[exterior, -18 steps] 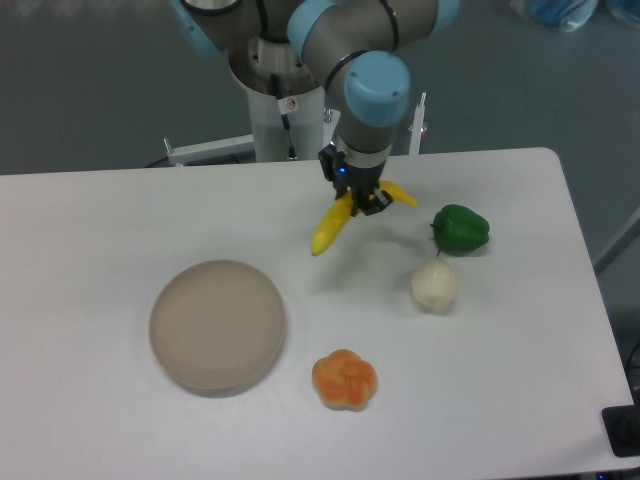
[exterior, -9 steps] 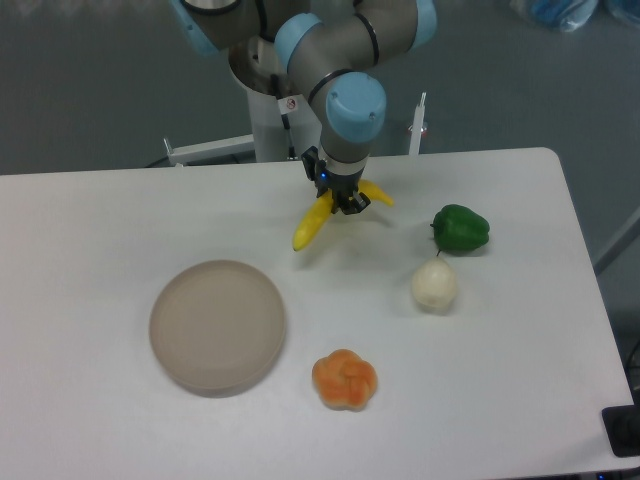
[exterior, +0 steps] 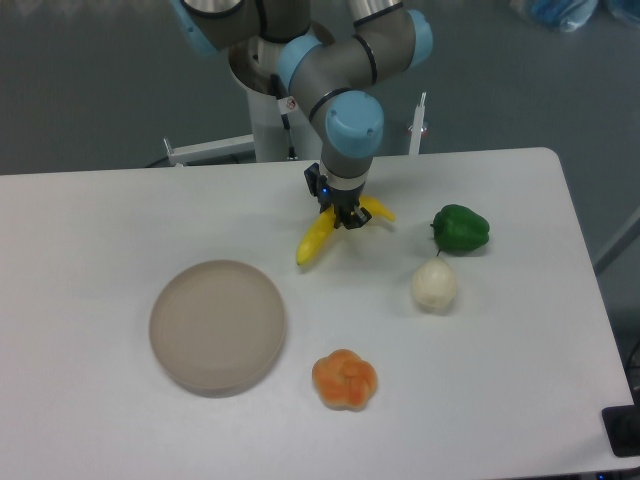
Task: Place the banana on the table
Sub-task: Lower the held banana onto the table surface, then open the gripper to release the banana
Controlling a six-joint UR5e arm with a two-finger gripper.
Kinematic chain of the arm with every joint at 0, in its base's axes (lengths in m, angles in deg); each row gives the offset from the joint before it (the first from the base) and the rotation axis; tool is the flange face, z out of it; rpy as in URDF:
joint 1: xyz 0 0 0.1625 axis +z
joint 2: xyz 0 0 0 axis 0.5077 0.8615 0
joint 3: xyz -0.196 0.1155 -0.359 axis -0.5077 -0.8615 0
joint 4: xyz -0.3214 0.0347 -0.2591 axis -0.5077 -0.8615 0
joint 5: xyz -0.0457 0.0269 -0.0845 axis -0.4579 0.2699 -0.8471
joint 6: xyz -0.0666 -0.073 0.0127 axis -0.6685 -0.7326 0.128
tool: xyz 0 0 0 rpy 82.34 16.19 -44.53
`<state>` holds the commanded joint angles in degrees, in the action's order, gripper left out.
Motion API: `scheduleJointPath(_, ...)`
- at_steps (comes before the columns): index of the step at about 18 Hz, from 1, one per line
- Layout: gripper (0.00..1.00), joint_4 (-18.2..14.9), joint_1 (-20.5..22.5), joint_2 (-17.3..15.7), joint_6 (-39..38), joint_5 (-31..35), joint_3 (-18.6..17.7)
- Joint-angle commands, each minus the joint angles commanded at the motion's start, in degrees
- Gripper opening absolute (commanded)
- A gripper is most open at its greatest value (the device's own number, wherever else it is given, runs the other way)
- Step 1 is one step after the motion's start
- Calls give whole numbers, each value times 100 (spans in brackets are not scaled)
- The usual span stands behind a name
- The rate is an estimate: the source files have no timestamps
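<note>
The bright yellow banana hangs in my gripper, which is shut around its middle. One end slants down to the left, close to the white table; the other end pokes out to the right of the fingers. The banana sits low over the back centre of the table. Whether its lower tip touches the surface I cannot tell.
A round beige plate lies at the front left. An orange lobed item sits at front centre. A white bulb-shaped item and a green pepper lie to the right of the gripper. The robot base stands behind the table.
The gripper carried the banana slightly left and lowered it toward the table.
</note>
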<state>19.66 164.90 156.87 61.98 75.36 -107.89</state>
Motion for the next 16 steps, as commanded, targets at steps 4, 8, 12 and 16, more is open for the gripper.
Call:
scheduleJointPath(4, 100, 0, 0, 9, -26, 0, 53)
scheduleJointPath(8, 100, -9, 9, -35, -61, 0, 149)
scheduleJointPath(12, 100, -87, 18, -79, -44, -18, 718)
scheduleJointPath(16, 100, -132, 114, 96, -44, 26, 1546)
